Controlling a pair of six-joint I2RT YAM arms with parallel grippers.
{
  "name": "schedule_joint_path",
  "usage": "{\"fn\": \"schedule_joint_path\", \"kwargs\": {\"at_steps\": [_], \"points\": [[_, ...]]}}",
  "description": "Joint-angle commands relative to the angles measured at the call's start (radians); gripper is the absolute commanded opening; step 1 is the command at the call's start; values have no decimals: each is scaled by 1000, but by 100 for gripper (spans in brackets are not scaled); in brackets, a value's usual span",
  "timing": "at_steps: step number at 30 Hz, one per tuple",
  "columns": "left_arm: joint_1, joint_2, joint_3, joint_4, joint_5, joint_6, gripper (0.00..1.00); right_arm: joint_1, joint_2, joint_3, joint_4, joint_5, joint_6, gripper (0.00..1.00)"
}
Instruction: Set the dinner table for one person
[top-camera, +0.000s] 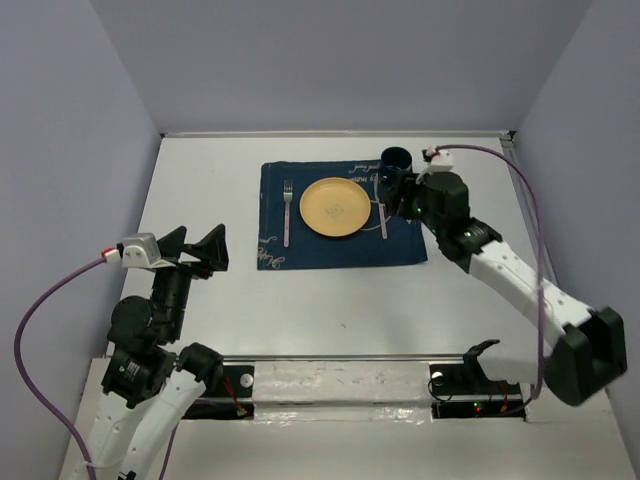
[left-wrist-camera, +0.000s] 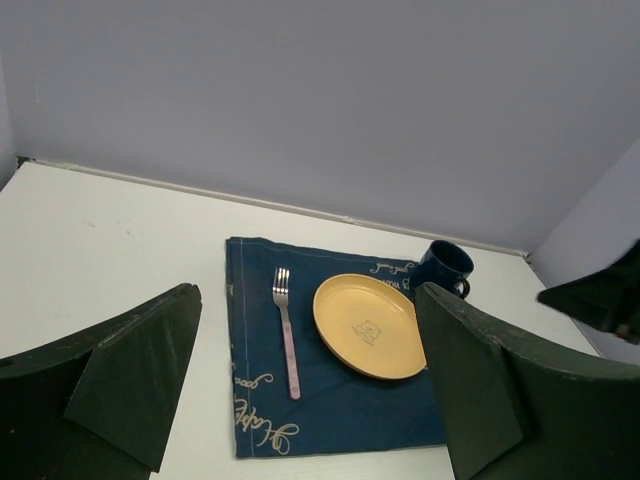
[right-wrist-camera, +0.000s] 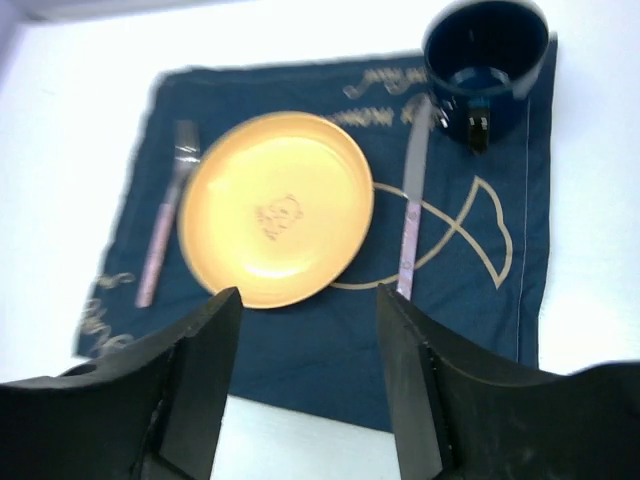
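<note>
Looking down from the top camera, you saw the white counter filling the walled bay, far wider than anything lying on it. 1 dark blue cloth lay toward the counter's far middle, printed with pale lettering and a fish outline. 1 yellow plate sat at the centre of the cloth. 1 fork lay just left of the plate with its tines toward the far wall. 1 knife lay just right of the plate. Both had pinkish handles. 1 dark blue mug stood upright on the cloth's far right corner, beyond the knife's tip.

Your right fingers hung at the cloth's right side, just beside the mug. In the right wrist view they stood moderately apart and held nothing, with the cloth's near edge showing between them.

Your left fingers were at the counter's near left, well apart from the cloth. They were spread wide and empty, and they pointed toward the place setting.
</note>
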Motion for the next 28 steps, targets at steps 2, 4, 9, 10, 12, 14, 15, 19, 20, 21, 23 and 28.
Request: {"fn": "schedule_joint_path", "kwargs": {"at_steps": [2, 4, 9, 10, 12, 14, 15, 19, 20, 21, 23, 28], "points": [[12, 5, -10, 60, 22, 38, 99, 17, -337, -140, 107, -107, -29, 84], [15, 7, -9, 60, 35, 43, 99, 26, -448, -180, 115, -116, -31, 97], [23, -1, -10, 63, 70, 42, 99, 26, -849, -311, 120, -90, -31, 100], [26, 1, -10, 65, 79, 40, 99, 26, -937, -329, 100, -46, -28, 100], [29, -2, -10, 71, 81, 35, 99, 26, -1025, -346, 76, 34, -22, 100], [30, -1, -13, 79, 82, 34, 99, 26, -1140, -377, 74, 81, -25, 100], [32, 1, -13, 82, 90, 34, 99, 26, -1171, -387, 75, 120, -25, 100], [35, 13, -16, 88, 116, 29, 99, 26, -1194, -423, 72, 116, -25, 100], [38, 16, -16, 86, 128, 28, 99, 26, -1179, -423, 72, 105, -16, 100], [40, 16, -16, 86, 134, 28, 99, 26, -1145, -423, 72, 90, 3, 100], [43, 16, -16, 86, 151, 29, 99, 26, -1107, -412, 72, 66, 24, 100], [47, 19, 7, 86, 183, 29, 99, 26, -1012, -352, 107, 17, 32, 100]]}}
